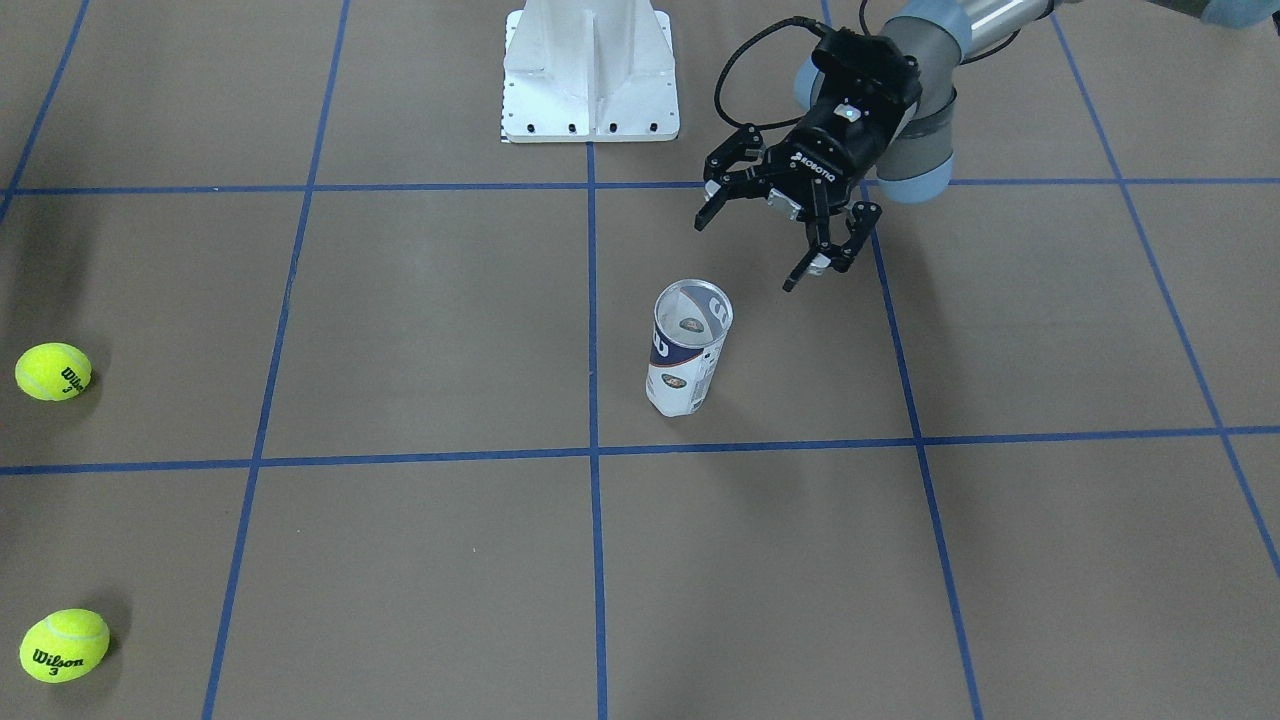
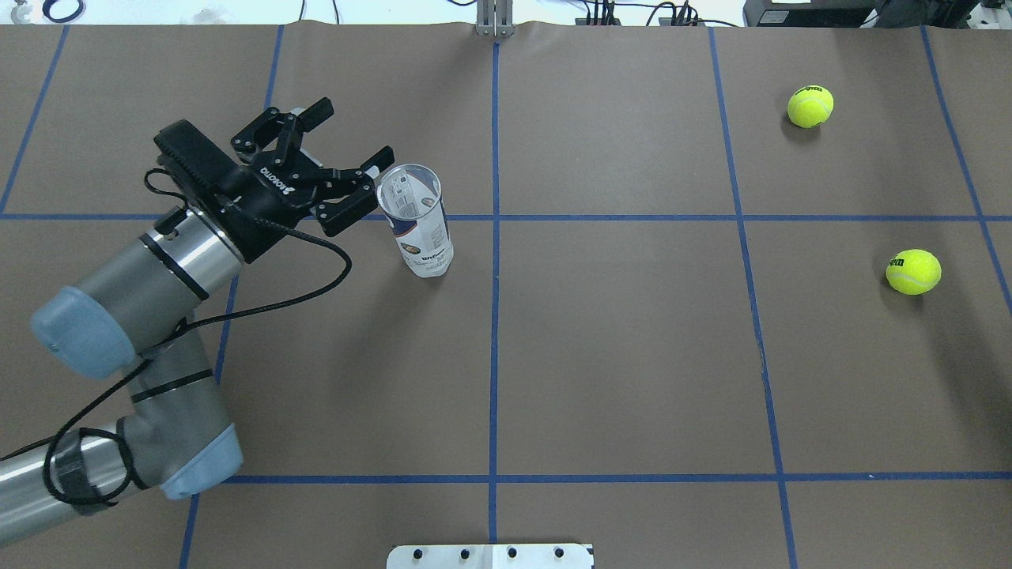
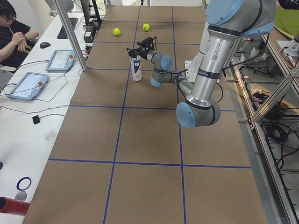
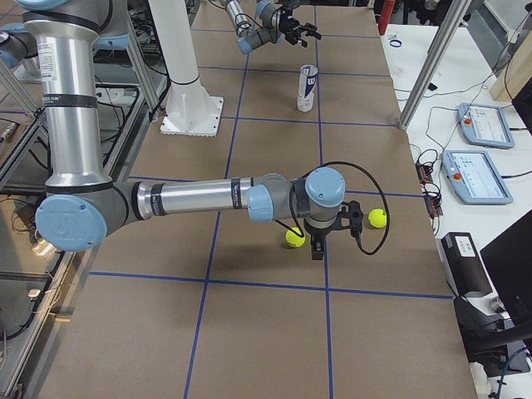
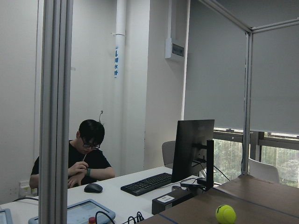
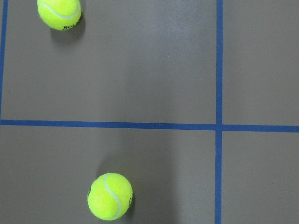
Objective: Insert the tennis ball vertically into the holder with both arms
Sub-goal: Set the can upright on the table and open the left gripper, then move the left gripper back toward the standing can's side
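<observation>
The holder (image 1: 688, 350), a clear tube with a white and navy label, stands upright with its mouth open near the table's middle. It also shows in the overhead view (image 2: 419, 225). My left gripper (image 1: 748, 255) is open and empty, tilted, just beside the tube's rim without touching it (image 2: 353, 134). Two yellow tennis balls (image 2: 810, 106) (image 2: 913, 271) lie on the table at my far right. My right gripper (image 4: 319, 243) shows mainly in the exterior right view, hovering over the balls; I cannot tell whether it is open. The right wrist view shows both balls (image 6: 110, 196) (image 6: 59, 13) below.
The white pedestal base (image 1: 590, 70) stands at the table's robot-side edge. Blue tape lines cross the brown table. A side desk with tablets, a keyboard and a seated operator (image 3: 11, 28) runs along the far edge, behind aluminium posts (image 4: 424, 79).
</observation>
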